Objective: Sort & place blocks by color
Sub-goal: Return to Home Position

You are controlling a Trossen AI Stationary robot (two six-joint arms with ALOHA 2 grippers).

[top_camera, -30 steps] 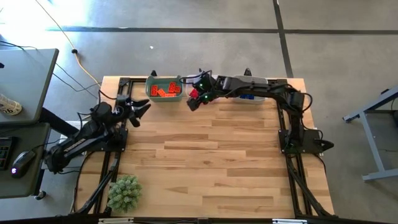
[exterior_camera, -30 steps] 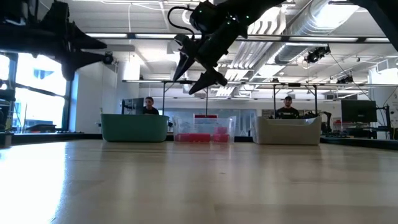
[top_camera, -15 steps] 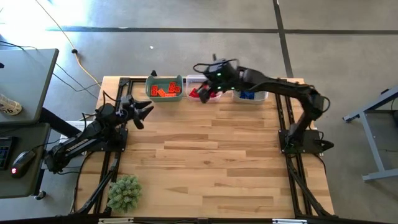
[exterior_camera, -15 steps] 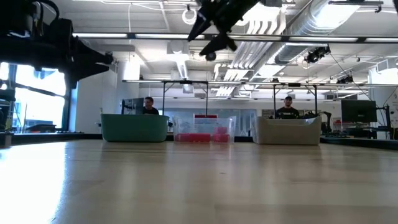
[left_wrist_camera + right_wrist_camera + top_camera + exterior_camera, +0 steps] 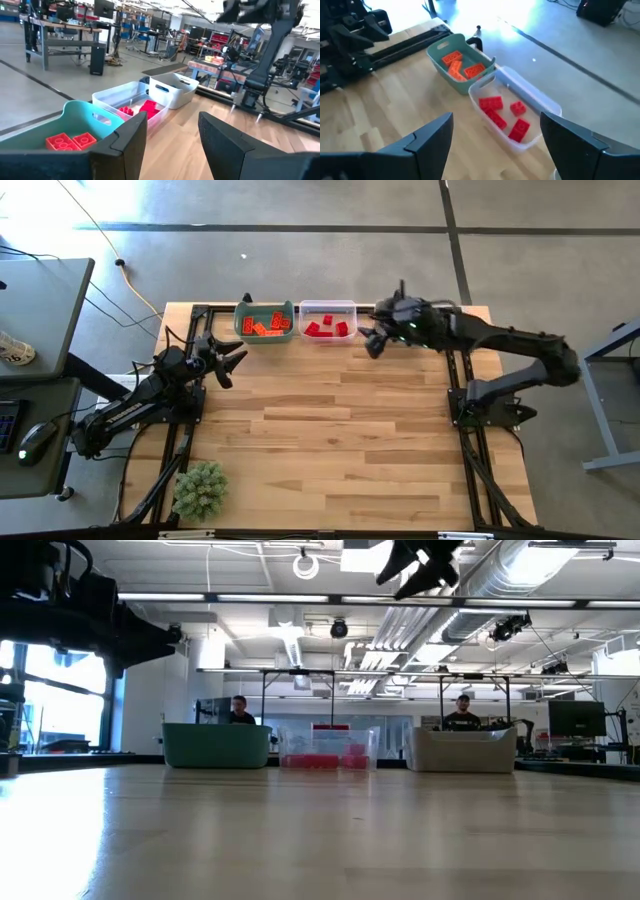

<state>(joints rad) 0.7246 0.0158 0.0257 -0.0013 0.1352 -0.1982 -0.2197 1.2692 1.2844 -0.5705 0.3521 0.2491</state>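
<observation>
Orange blocks (image 5: 266, 327) lie in a green bin (image 5: 264, 311) and red blocks (image 5: 326, 329) in a clear bin (image 5: 328, 306), both at the table's far edge. My right gripper (image 5: 372, 340) hangs open and empty, high above the table, just right of the clear bin; its wrist view looks down on the green bin (image 5: 440, 52) and the clear bin (image 5: 540, 107). In the low view my right gripper (image 5: 420, 565) is near the ceiling line. My left gripper (image 5: 225, 360) stands open and empty, level, at the table's left edge, pointing toward the bins (image 5: 80, 112).
A white bin (image 5: 462, 750) stands right of the clear bin (image 5: 330, 748); in the high view my right arm covers it. A green spiky plant ball (image 5: 200, 488) sits at the near left corner. Bare wooden tabletop (image 5: 330, 430) fills the middle. People sit beyond the table.
My right gripper has risen from above the clear bin and swung toward the table's right edge along the far side, staying open and empty. My left gripper has sunk slightly and rolled a little at the left edge. The blocks in the bins have not moved.
</observation>
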